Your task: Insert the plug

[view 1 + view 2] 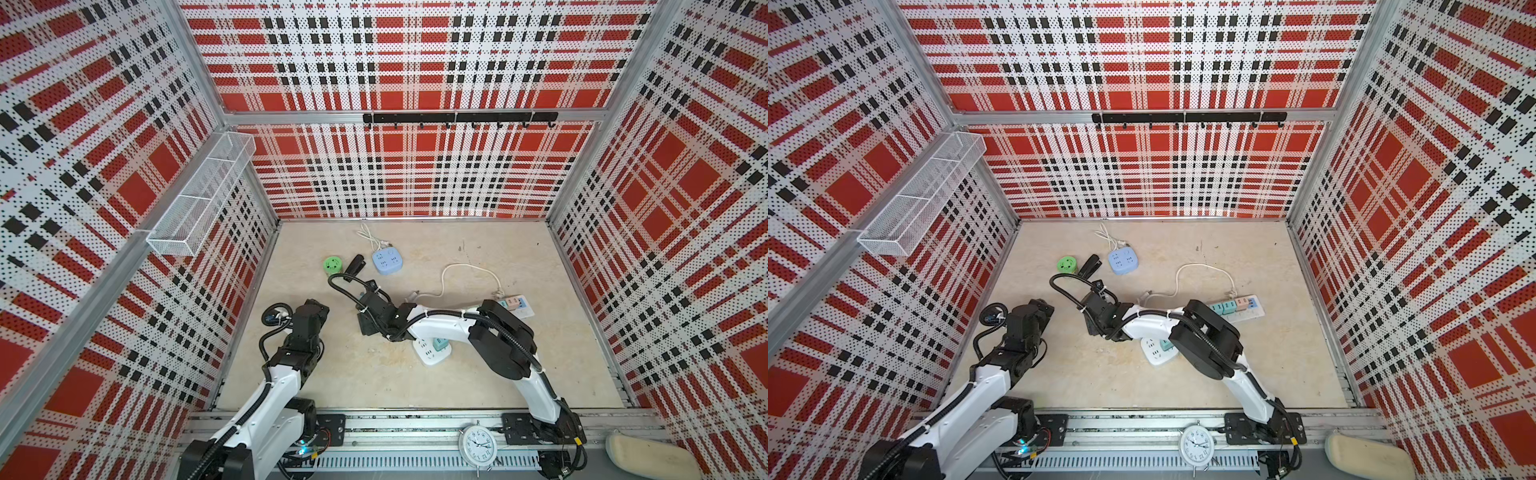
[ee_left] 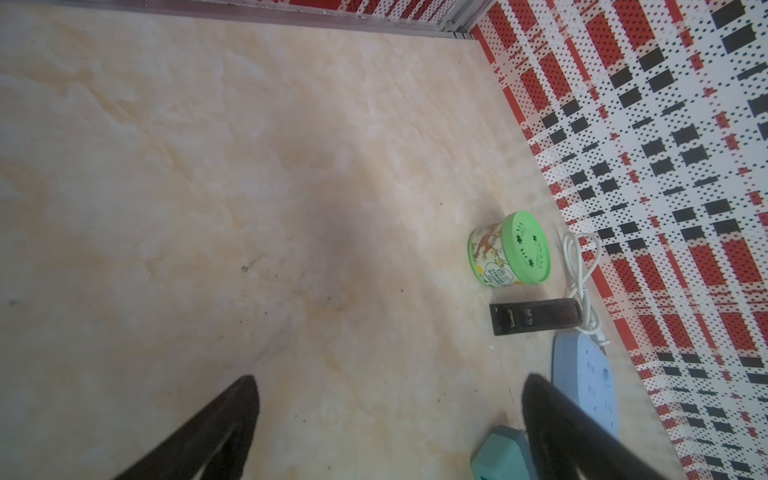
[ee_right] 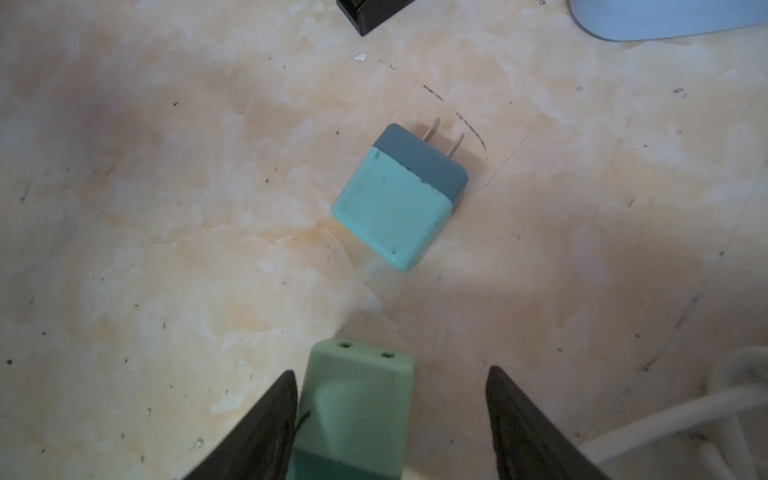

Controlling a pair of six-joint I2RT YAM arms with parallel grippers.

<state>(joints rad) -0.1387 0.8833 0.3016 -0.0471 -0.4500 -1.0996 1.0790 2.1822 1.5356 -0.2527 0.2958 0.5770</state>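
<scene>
The right gripper (image 3: 390, 374) reaches across to mid-table, pointing far and left. Its jaws stand part-way apart. A green plug (image 3: 357, 407) sits between them, against one finger (image 3: 266, 428), with bare table showing in the gap to the other. The plug's two-slot end faces away from the wrist. The jaws are not clamped on it, and whether it rests on the table cannot be told.

A teal plug (image 3: 395, 203) lies flat on the table (image 1: 498, 365) just beyond the fingertips. Its two prongs (image 3: 456, 145) point toward the far side. Farther on are a stapler (image 1: 356, 264) and a blue strip (image 1: 387, 260), with a green tin (image 1: 332, 264) left of the stapler.

A white strip (image 1: 428, 353) lies under the right arm with a teal block on it. A long strip (image 1: 519, 305) lies to the right, partly hidden by the same arm.

The left gripper (image 2: 390, 399) hangs over bare table on the left, jaws wide and holding nothing.
</scene>
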